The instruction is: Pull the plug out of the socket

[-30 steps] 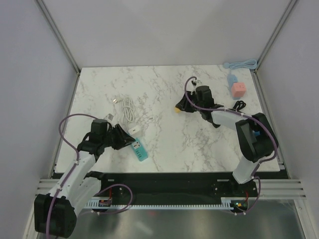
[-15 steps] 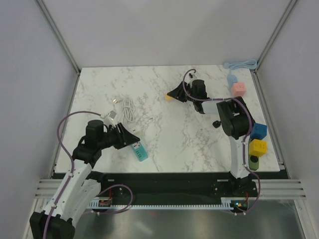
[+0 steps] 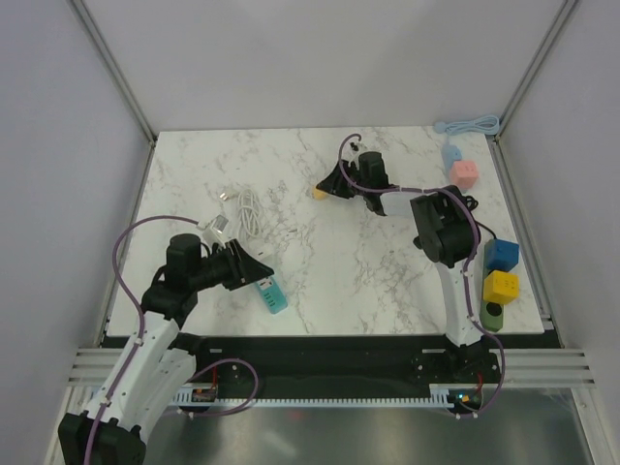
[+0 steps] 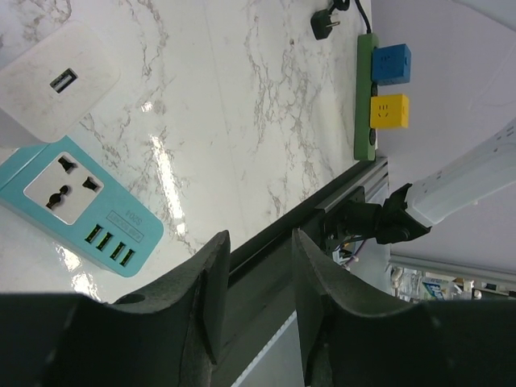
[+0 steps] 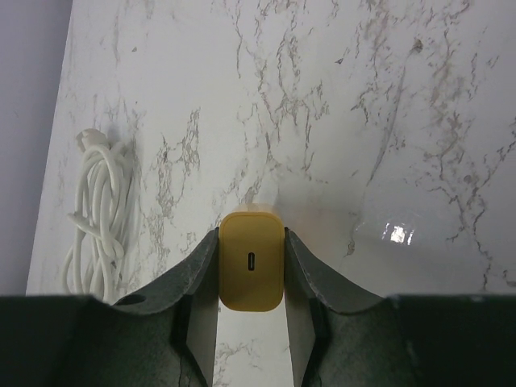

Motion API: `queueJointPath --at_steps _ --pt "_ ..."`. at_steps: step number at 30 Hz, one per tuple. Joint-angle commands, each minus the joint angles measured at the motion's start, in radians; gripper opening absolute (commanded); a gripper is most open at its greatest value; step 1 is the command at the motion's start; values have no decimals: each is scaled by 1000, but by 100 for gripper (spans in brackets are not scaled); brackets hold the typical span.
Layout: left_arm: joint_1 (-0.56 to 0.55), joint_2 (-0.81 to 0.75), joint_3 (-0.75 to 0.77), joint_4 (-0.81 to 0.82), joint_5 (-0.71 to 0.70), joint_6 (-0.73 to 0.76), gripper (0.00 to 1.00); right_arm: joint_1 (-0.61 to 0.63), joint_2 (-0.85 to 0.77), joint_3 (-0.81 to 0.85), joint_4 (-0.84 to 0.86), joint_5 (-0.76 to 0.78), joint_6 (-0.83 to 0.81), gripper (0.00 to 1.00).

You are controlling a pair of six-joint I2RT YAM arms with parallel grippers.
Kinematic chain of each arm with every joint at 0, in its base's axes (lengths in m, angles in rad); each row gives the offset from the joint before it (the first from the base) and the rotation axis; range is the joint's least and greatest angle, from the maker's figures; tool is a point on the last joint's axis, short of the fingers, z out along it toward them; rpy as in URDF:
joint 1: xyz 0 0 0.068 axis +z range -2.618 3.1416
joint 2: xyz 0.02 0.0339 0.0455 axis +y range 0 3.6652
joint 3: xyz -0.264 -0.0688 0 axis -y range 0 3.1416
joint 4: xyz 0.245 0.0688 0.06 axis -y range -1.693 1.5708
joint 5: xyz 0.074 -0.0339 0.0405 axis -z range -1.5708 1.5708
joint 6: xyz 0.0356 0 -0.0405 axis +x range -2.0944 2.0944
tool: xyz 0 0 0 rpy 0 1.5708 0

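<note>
The pull looked done — the right gripper (image 5: 251,246) was clamped on the yellow plug (image 5: 251,274) at far middle, well clear of the teal socket (image 4: 76,205) near left, where the left gripper (image 4: 258,246) hung, jaws apart — next, a gentle set-down.

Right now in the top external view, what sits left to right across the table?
White cable coil → teal adapter → yellow plug → pink cube → blue cube.
</note>
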Motion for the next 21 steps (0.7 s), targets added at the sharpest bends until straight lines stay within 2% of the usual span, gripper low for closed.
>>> queueJointPath --at_steps 1,5,11,16,18,19,21 --pt "-4 4 17 27 40 26 43 -1 13 34 -40 2 -67 22" --pt "-4 1 16 24 30 26 45 -1 12 39 -95 9 -107 36" --pt "-4 -4 -4 24 -21 6 46 -1 -2 103 -296 109 -187 69" --pt "-4 26 0 17 -67 -4 41 0 -74 124 -426 235 -248 80" --pt "-4 45 4 15 -93 -16 39 8 -132 95 -457 309 -274 88" --pt "-4 52 8 14 -111 -19 39 13 -148 91 -477 327 -283 89" --pt "-4 75 16 14 -130 -20 41 42 -189 86 -569 385 -311 93"
